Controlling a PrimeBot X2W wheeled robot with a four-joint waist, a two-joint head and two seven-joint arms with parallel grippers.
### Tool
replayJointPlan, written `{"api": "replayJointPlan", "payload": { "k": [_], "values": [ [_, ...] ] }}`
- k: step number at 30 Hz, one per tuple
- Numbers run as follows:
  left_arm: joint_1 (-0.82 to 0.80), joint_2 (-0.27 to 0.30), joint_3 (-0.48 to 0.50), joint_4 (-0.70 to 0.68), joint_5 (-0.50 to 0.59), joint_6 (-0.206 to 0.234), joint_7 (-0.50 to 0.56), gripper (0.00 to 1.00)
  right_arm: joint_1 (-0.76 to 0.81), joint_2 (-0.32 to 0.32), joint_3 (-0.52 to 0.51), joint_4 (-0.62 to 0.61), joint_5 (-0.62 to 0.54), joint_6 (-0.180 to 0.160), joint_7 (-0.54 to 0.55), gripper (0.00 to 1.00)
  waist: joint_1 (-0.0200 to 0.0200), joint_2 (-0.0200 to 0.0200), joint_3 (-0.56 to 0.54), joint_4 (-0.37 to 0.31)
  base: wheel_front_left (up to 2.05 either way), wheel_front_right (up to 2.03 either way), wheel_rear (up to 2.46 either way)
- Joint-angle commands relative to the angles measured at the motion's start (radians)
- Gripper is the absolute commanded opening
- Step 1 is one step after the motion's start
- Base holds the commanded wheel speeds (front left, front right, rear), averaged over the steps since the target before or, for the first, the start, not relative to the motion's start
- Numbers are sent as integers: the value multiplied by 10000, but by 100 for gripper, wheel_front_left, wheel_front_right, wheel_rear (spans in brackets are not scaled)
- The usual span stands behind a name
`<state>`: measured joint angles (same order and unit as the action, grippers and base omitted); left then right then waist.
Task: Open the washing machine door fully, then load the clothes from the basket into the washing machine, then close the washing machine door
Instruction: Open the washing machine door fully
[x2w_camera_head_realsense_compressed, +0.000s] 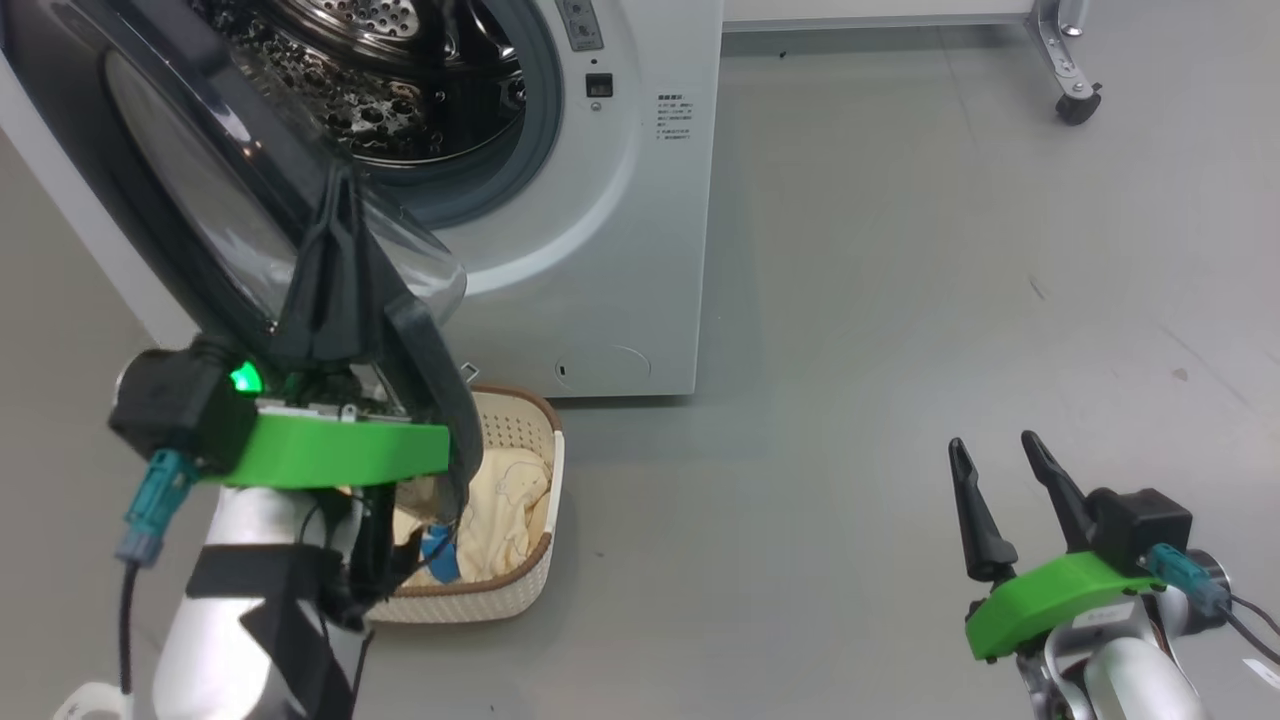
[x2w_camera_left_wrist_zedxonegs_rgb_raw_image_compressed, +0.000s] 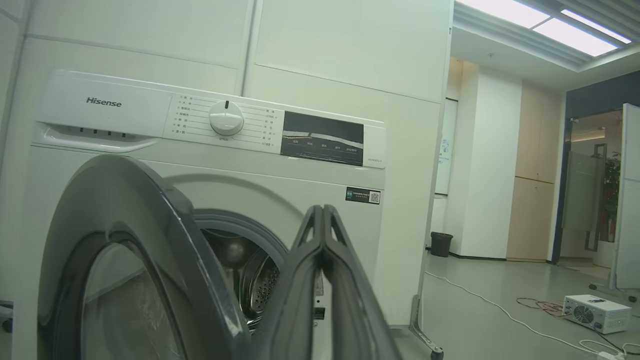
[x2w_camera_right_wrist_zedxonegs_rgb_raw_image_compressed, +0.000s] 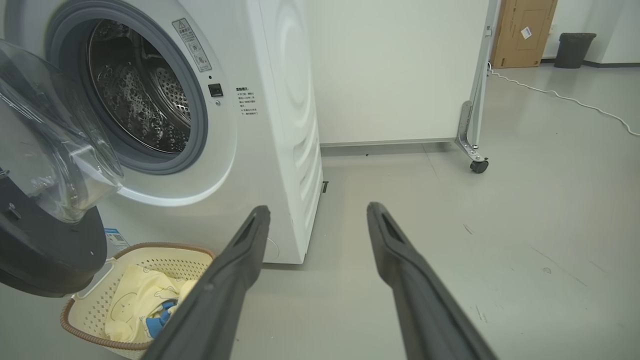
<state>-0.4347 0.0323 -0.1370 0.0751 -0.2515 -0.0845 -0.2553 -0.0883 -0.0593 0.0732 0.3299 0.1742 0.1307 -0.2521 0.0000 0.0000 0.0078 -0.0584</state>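
From my station I see the washing machine door (x2w_camera_head_realsense_compressed: 190, 190) swung out to the left of the washing machine (x2w_camera_head_realsense_compressed: 620, 250), its clear glass bowl facing the steel drum (x2w_camera_head_realsense_compressed: 400, 80), which looks empty. My left gripper (x2w_camera_head_realsense_compressed: 340, 180) has its two dark fingers pressed flat together with nothing between them. They point up along the inner side of the door, just beside its black rim (I cannot tell whether they touch it). In the left wrist view the same closed tips (x2w_camera_left_wrist_zedxonegs_rgb_raw_image_compressed: 322, 210) rise next to the door's edge.

The basket (x2w_camera_head_realsense_compressed: 545, 480) sits on the grey floor under the door, close against the machine's front. The clothes (x2w_camera_head_realsense_compressed: 505, 510) lie inside it, pale yellow with a blue patch. My right gripper (x2w_camera_head_realsense_compressed: 995, 445) hangs over bare floor well to the right, fingers spread wide and empty.
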Motion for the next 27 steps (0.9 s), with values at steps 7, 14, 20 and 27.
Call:
{"api": "replayJointPlan", "payload": {
  "k": [7, 14, 20, 27],
  "values": [
    [-767, 179, -915, 820, -364, 176, -57, 0, -391, 45, 145, -281, -63, 0, -97, 100, 0, 0, 12, -214, 0, 0, 0],
    [-901, 179, -1516, 1819, -647, 236, 67, 0, -404, 64, 152, -267, -42, 0, -97, 100, 0, 0, 82, -419, 0, 0, 0],
    [-971, 179, -1757, 2348, -789, 246, 73, 0, -391, 73, 141, -247, -30, 0, -97, 100, 0, 0, 138, -517, 0, 0, 0],
    [-1088, 179, -2014, 3280, -955, 243, 58, 0, -415, 83, 126, -179, -31, 0, -97, 100, 0, 0, 153, -555, 0, 0, 0]
  ]
}}
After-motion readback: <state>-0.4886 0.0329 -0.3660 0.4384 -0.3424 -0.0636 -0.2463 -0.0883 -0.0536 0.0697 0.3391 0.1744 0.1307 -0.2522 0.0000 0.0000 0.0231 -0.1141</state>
